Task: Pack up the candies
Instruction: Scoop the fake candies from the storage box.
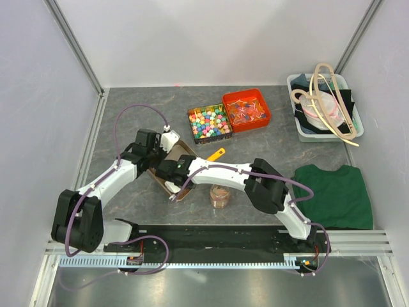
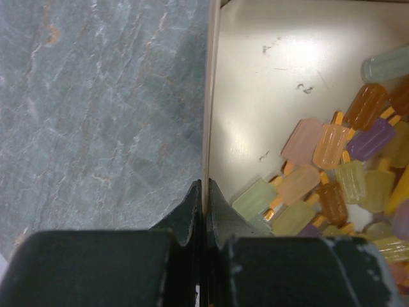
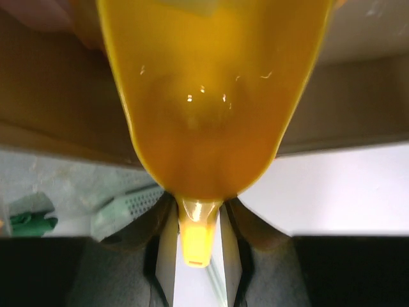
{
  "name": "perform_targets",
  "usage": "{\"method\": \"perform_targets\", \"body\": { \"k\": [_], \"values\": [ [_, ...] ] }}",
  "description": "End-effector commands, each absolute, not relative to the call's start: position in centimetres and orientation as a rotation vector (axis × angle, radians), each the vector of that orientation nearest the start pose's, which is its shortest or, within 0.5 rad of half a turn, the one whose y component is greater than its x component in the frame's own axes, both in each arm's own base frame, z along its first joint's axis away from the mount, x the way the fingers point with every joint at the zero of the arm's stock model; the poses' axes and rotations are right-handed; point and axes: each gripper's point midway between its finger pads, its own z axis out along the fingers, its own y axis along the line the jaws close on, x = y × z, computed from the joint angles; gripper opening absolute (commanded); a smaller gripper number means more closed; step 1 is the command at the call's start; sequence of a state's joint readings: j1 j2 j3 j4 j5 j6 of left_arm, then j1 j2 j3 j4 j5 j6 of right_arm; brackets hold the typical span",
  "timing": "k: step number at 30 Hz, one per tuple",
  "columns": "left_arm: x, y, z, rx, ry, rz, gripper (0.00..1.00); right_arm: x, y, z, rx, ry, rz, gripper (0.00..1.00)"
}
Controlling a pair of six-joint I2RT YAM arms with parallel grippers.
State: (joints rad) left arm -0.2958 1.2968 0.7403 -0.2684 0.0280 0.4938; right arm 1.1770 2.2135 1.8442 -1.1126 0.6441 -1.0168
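The candies (image 2: 323,182) are flat, translucent pastel ice-lolly shapes heaped in the right part of a shallow cardboard tray (image 2: 268,83). In the top view the tray (image 1: 183,149) lies under both wrists. My left gripper (image 2: 204,192) is shut on the tray's left wall, one finger outside and one inside; from above it (image 1: 167,142) sits at the tray's far end. My right gripper (image 3: 198,220) is shut on the handle of a yellow-orange scoop (image 3: 211,96), whose bowl fills the view over the tray. From above the right gripper (image 1: 169,174) is over the tray's near part.
A clear jar (image 1: 221,196) with candies in it stands near the right forearm, and the scoop's yellow-orange handle sticks out behind that forearm. Behind are a box of bright candies (image 1: 209,123) and a red tray (image 1: 246,110). A bin with hangers (image 1: 324,105) and a green cloth (image 1: 335,195) are at the right.
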Motion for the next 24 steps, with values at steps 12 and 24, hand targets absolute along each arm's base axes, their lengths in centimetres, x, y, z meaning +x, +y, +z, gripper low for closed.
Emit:
{"method": "perform_targets", "body": {
  "k": [12, 24],
  "values": [
    [35.6, -11.3, 14.3, 0.829, 1.998, 0.042, 0.02, 22.2, 38.8, 9.2, -2.642, 0.898, -0.833, 0.0],
    [35.8, -11.4, 13.4, 0.852, 1.988, 0.044, 0.02, 20.8, 37.3, 9.0, -2.71, 0.836, -0.814, 0.0]
  ]
}}
